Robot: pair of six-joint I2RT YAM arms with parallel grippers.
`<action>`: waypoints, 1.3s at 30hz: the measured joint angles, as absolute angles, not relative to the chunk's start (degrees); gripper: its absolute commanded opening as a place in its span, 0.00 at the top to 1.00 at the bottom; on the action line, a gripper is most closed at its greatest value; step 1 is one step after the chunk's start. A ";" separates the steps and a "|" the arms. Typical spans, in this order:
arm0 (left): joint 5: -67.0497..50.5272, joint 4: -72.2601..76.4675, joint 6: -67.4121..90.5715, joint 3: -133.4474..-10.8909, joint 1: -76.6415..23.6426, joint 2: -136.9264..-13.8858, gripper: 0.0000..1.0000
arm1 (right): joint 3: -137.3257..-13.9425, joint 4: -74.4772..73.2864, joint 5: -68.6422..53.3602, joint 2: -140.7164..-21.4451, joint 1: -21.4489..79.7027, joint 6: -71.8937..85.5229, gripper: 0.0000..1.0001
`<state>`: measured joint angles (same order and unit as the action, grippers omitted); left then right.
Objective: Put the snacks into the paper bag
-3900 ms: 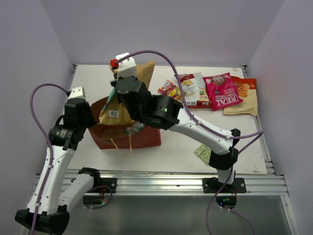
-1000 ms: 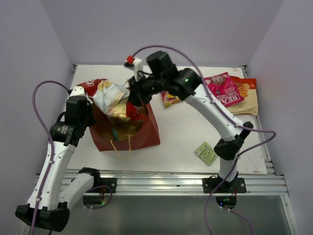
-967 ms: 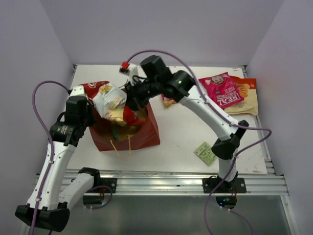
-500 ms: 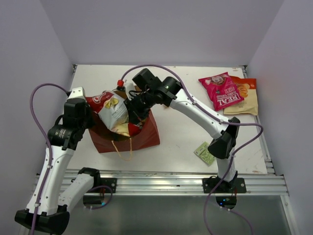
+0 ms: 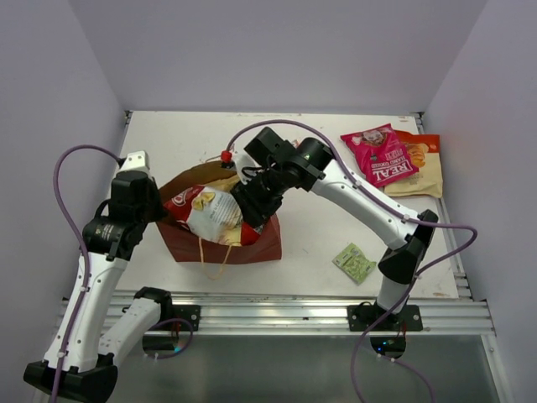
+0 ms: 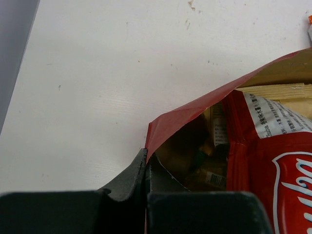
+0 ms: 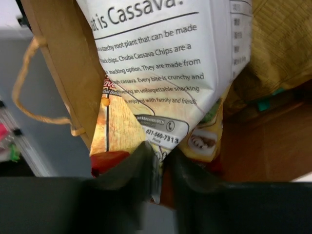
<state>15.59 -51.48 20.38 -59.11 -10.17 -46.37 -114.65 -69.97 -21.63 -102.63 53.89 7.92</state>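
Observation:
The red-brown paper bag [image 5: 262,245] stands at the left, mouth up. My left gripper [image 5: 161,215] is shut on its left rim; in the left wrist view the fingers [image 6: 127,181] pinch the red edge [image 6: 195,108]. A white and red cassava chips packet [image 5: 208,217] lies across the bag's mouth. My right gripper [image 5: 250,210] is at its right end. In the right wrist view the jaws [image 7: 161,163] stand slightly apart, with the packet's [image 7: 161,58] corner seam between them. On the table lie a pink packet [image 5: 382,156], an orange-tan packet [image 5: 425,164] and a green sachet [image 5: 354,262].
Other packets sit deep inside the bag [image 6: 214,168]. A tan cord handle [image 5: 211,259] hangs over the bag's front toward the table's near edge. The enclosure's walls close in the table at left, back and right.
My right arm has swung down and right, lowering the cassava packet from above the bag onto its mouth. Its jaws have parted a little. The left gripper has kept hold of the rim.

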 measured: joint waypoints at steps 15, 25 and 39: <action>15.88 -51.48 20.36 -59.11 -10.33 -46.39 1.00 | -132.20 -60.29 5.43 -99.83 46.11 12.38 0.01; 16.75 -51.59 20.36 -59.18 -10.33 -46.63 1.00 | -104.81 -51.72 24.84 -106.61 15.25 10.68 0.02; 18.94 -54.19 20.34 -61.41 -10.33 -47.55 1.00 | -106.37 -47.03 27.70 -123.92 6.46 7.62 0.24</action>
<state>18.94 -54.19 20.34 -61.41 -10.33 -47.55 -106.37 -47.03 27.70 -123.92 6.46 7.62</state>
